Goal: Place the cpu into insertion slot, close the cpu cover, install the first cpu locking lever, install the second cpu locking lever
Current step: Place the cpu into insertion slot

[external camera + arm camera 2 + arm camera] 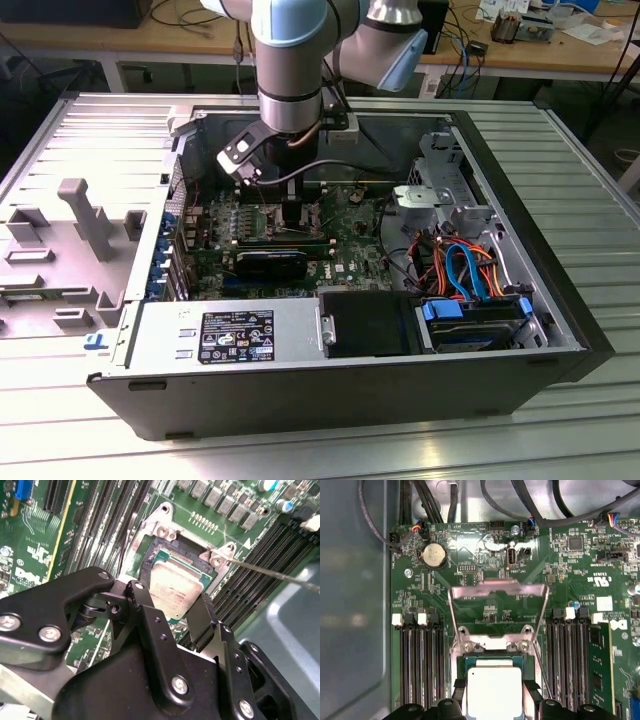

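Black claw is clamping silver-grey square cpu just above dark insertion slot, black memory slots flanking, silver cpu cover raised; grey case is lying on ribbed bench.

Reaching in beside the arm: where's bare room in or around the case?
Free: ribbed table in front of the case and at the exterior view's right. Crowded: insertion slot under the hand; cables.

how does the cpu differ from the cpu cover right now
Shape: the cpu is a solid square, the cover a thin open frame. Pose: the cpu is held just above the slot, the cover is swung up, open. Both are silver metal.
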Controlling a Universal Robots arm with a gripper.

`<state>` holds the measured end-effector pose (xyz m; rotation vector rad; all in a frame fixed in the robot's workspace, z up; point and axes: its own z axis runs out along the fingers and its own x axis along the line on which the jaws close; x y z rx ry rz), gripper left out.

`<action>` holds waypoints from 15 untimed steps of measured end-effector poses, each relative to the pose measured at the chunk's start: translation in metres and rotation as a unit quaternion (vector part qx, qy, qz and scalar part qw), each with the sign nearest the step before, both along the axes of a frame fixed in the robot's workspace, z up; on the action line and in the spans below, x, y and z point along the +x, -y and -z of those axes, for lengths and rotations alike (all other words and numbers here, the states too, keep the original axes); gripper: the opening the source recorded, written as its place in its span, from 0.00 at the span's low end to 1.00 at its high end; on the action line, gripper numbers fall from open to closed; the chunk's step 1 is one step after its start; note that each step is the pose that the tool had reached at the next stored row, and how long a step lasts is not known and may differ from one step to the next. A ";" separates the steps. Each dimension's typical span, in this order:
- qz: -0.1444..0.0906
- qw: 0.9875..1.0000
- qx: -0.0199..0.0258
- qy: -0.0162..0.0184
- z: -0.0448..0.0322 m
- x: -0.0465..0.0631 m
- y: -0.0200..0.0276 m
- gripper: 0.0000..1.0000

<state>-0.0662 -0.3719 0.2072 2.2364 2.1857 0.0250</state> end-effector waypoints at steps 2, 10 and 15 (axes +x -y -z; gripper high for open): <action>0.000 1.000 0.000 -0.001 0.0013 0.000 0.0001 0.53; -0.003 1.000 0.000 -0.001 0.0038 -0.003 0.0002 0.53; -0.005 1.000 0.000 -0.001 0.0073 -0.004 0.0003 0.53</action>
